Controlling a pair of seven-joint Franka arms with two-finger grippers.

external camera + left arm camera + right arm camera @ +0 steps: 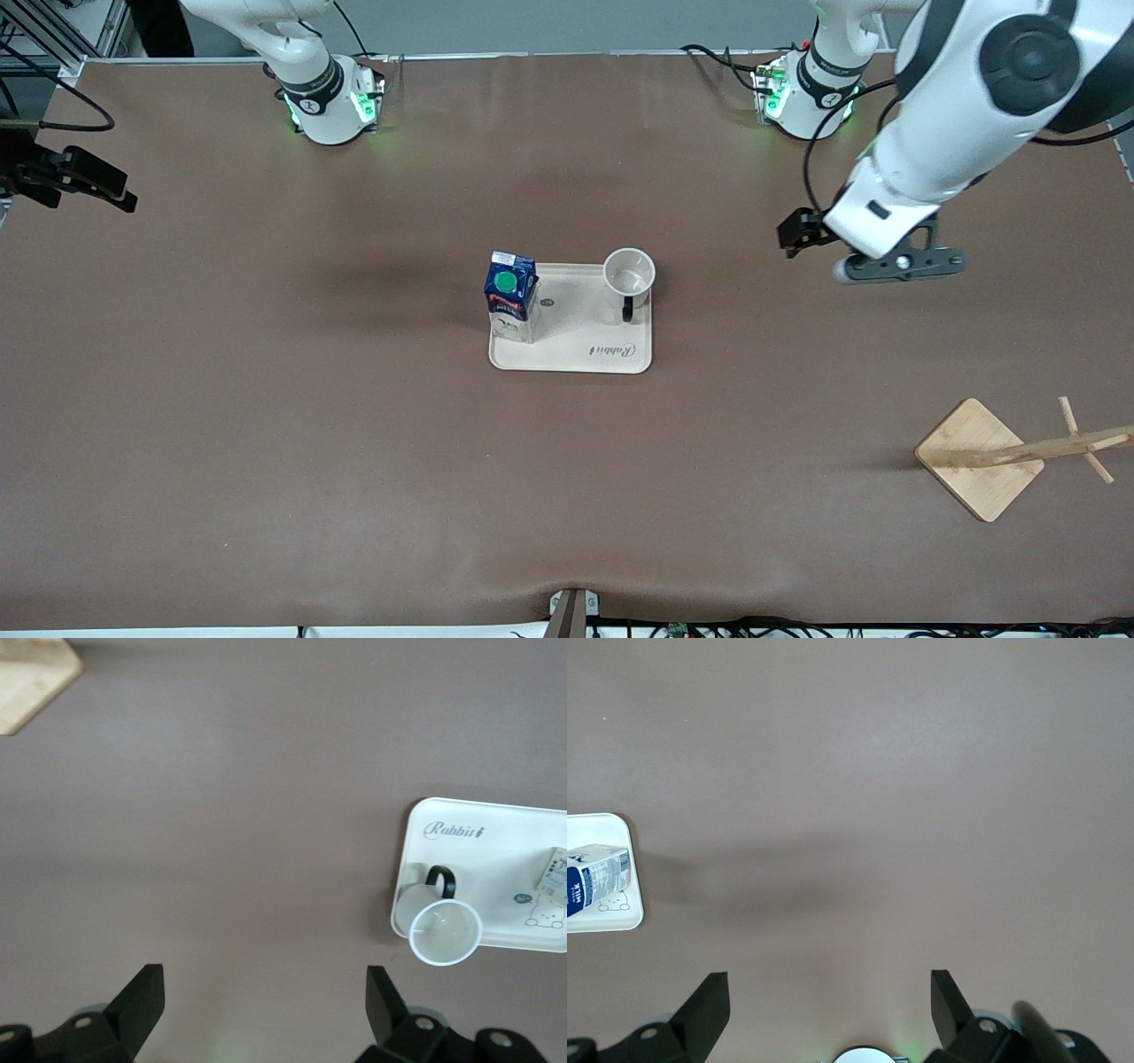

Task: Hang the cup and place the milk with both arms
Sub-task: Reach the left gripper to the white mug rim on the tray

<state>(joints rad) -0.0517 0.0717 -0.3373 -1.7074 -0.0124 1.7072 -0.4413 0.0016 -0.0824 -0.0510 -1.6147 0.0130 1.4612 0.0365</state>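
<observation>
Left gripper (264, 1010) fingers spread wide over bare brown table (266, 399), right gripper (829, 1010) likewise, mostly cut off in front view, white mug w/ black handle (629, 275) & dark blue gable-top milk carton (511, 295) upright on cream tray (585, 354) mid-table, wooden rack (992, 456) partly out of frame.

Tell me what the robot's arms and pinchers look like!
Both arms are chunky white tubes with dark grey round joints. Their bases glow green, with black cables plugged in. The left gripper and right gripper each have two black wedge-shaped fingers.
</observation>
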